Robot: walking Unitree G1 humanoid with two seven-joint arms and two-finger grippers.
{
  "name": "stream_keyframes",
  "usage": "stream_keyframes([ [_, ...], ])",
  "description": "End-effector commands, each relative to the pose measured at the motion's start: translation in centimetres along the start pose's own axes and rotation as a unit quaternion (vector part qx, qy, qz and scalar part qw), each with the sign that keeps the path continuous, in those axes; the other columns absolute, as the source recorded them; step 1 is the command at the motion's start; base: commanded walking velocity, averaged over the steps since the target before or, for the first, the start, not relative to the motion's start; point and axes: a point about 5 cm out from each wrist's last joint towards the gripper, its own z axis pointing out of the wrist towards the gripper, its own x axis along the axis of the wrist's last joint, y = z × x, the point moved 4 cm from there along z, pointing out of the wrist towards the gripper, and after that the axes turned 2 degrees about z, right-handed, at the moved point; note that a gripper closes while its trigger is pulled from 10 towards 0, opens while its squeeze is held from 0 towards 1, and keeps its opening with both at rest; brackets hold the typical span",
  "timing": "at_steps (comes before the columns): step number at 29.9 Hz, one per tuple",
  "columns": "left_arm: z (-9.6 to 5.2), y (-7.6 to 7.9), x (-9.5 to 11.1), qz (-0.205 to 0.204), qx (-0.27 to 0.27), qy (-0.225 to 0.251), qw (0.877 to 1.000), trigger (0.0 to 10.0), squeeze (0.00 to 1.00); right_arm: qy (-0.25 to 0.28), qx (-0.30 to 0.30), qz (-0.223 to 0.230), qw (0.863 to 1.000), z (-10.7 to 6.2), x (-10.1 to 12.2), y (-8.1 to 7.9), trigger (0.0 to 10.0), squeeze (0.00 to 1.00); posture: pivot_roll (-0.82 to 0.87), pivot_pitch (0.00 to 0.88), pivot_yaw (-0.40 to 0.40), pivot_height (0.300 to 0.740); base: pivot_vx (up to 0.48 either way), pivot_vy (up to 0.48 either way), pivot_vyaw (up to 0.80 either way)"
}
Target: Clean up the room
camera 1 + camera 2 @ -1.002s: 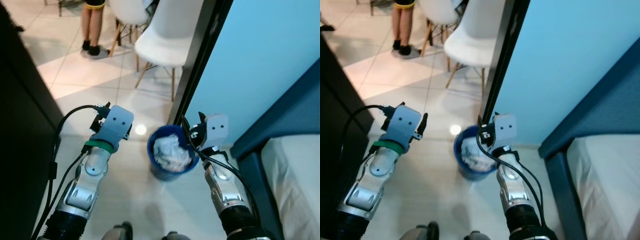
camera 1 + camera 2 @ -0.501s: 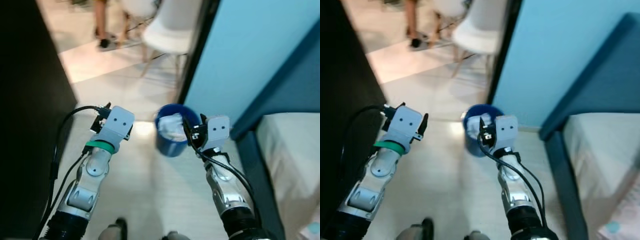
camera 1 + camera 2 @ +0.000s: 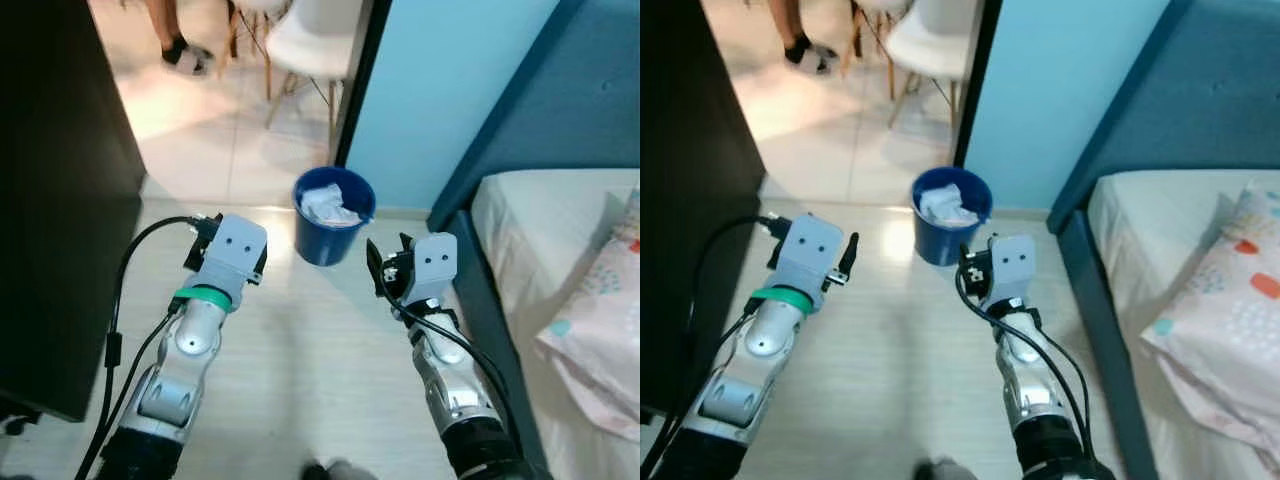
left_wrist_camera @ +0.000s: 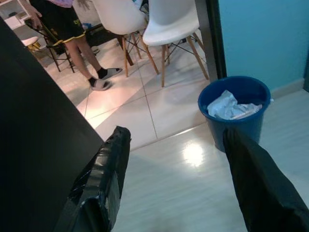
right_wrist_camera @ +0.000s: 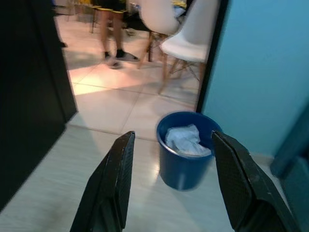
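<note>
A blue bin point(image 3: 333, 228) holding crumpled white paper point(image 3: 326, 205) stands on the pale floor by the light blue wall's corner. Both arms are raised in front of me, short of the bin. My left gripper point(image 4: 176, 135) is open and empty, with the bin point(image 4: 239, 108) ahead past its one finger. My right gripper point(image 5: 174, 140) is also open and empty, and the bin point(image 5: 186, 154) sits ahead between its fingers point(image 5: 118, 179). In the head view the right gripper point(image 3: 390, 256) hovers just near of the bin, the left gripper point(image 3: 228, 238) further left.
A tall black cabinet point(image 3: 55, 200) lines the left side. A bed with a blue frame point(image 3: 470, 270), white sheet and patterned pillow point(image 3: 600, 310) is at the right. Beyond the dark door frame point(image 3: 355, 80) stand white chairs point(image 3: 310, 40) and a person's legs point(image 3: 180, 40).
The camera has pulled back and swung right: the bin now lies further ahead, and the pillow has come into view. Both arms keep the same pose.
</note>
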Motion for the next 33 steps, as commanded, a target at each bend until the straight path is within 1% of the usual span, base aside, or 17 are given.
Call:
stream_keyframes([
  [1, -0.1, 0.9, -0.1, -0.009, -0.017, -0.005, 1.0, 10.0, 0.0, -0.012, -0.014, 0.001, 1.0, -0.5, -0.6, 0.9, 10.0, 0.0, -0.03, 0.099, -0.002, 0.73, 0.0, 0.0, -0.8],
  [17, 0.0, 0.9, 0.0, -0.012, -0.019, -0.006, 1.0, 10.0, 0.0, -0.016, -0.016, 0.001, 1.0, -0.4, -0.6, 0.9, 10.0, 0.0, -0.03, 0.099, 0.0, 0.73, 0.0, 0.0, -0.8],
  [24, 0.0, 0.9, 0.1, -0.02, -0.027, -0.003, 0.999, 10.0, 0.0, -0.013, -0.014, -0.002, 1.0, -0.3, -0.4, 0.8, 10.0, 0.0, -0.03, 0.095, 0.003, 0.73, 0.0, 0.0, -0.8],
  [26, 0.1, 0.6, 0.2, -0.036, -0.028, -0.001, 0.999, 10.0, 0.0, -0.005, -0.011, -0.004, 1.0, -0.2, 0.0, 0.7, 10.0, 0.0, -0.03, 0.092, 0.002, 0.73, 0.0, 0.0, -0.8],
  [29, 0.2, 0.2, 0.5, -0.044, -0.026, 0.003, 0.999, 10.0, 0.0, 0.0, -0.009, -0.005, 1.0, -0.1, 0.4, 0.6, 10.0, 0.0, -0.03, 0.092, 0.002, 0.73, 0.0, 0.0, -0.8],
  [30, 0.6, -0.6, 1.1, -0.05, -0.018, 0.016, 0.998, 10.0, 0.0, 0.017, -0.004, -0.003, 1.0, 0.3, 1.3, 0.5, 10.0, 0.0, -0.03, 0.089, 0.001, 0.73, 0.0, 0.0, -0.8],
  [33, 1.0, -1.2, 1.9, -0.04, -0.014, 0.034, 0.998, 10.0, 0.0, 0.03, 0.001, 0.002, 1.0, 0.6, 2.1, 0.3, 10.0, 0.0, -0.03, 0.087, 0.001, 0.73, 0.0, 0.0, -0.8],
])
